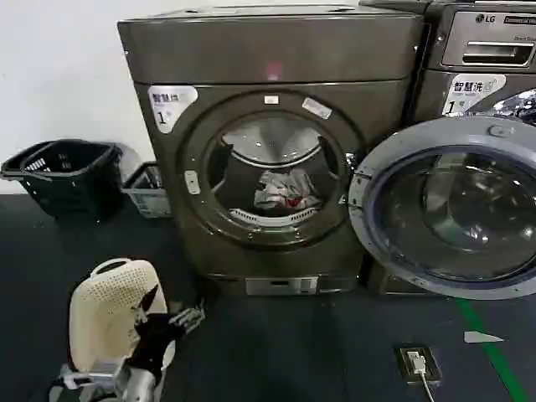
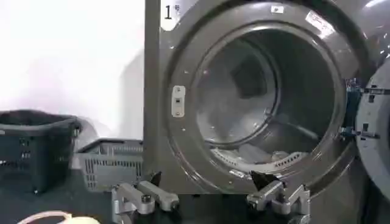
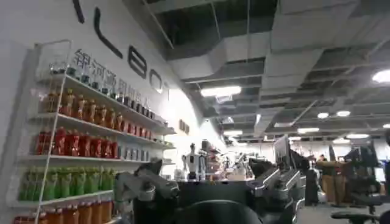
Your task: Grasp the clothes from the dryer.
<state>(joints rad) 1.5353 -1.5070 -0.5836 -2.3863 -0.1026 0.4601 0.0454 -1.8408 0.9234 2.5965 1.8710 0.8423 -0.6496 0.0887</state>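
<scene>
I held the left gripper spread open low before the bronze-grey metal front-loading dryer, white-and-grey bundled clothes with a red patch in its drum, right gripper open too, facing shelves.

- Head view — high up, looking forward and down at the dryer front and dark floor, from a few steps back.
- Left wrist view — low, near the floor, facing the same porthole, closer in; shares drum and baskets with head view.
- Right wrist view — aimed away and upward, at shelves and ceiling.
</scene>
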